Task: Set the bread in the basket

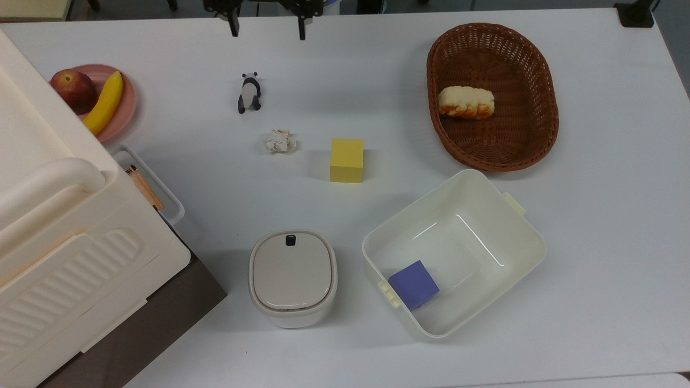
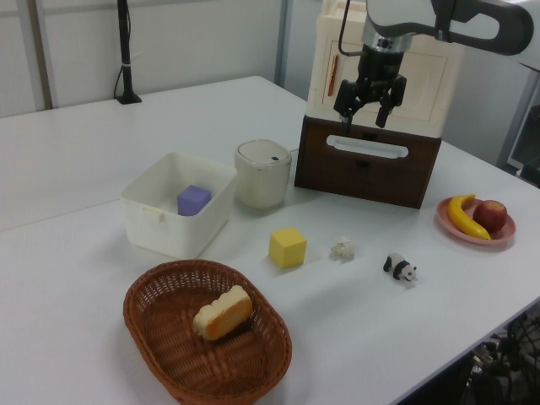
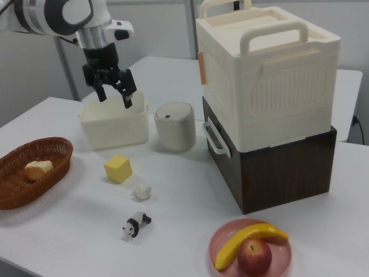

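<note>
Hand (image 2: 365, 106) hangs high above the bench (image 1: 604, 226), fingers spread wide w/ nothing between them, well apart from everything; looks like a parked pose, since no grasp seems needed. Below it in the right view sit the yellow cube (image 3: 118, 169), paper ball (image 3: 142, 191) & panda toy (image 3: 135, 225), all untouched. Bread (image 1: 466, 102) lies inside the basket (image 1: 544, 97), on the woven floor toward the top view's left, leaning near that wall. Task looks done; nothing left to carry
</note>
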Motion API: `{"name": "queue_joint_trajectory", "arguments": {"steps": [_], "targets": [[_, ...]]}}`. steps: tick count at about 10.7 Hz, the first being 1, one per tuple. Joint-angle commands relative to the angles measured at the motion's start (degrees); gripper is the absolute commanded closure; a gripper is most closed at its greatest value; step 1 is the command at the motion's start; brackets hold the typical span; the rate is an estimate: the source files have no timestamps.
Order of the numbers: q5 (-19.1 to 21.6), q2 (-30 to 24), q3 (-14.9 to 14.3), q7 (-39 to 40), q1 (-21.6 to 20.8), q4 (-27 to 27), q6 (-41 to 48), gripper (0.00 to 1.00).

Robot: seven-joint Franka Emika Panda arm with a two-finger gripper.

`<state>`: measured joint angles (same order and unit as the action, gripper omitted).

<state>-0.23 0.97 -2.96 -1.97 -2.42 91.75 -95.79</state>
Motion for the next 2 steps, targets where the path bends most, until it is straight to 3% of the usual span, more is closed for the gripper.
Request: {"name": "queue_joint_trajectory", "arguments": {"steps": [1, 2], "targets": [[1.11, -0.79, 1.46, -2.78, -0.04, 0.36, 1.31, 0.00], [1.11, -0.53, 1.46, -2.78, -0.13, 0.18, 1.31, 0.00]]}}
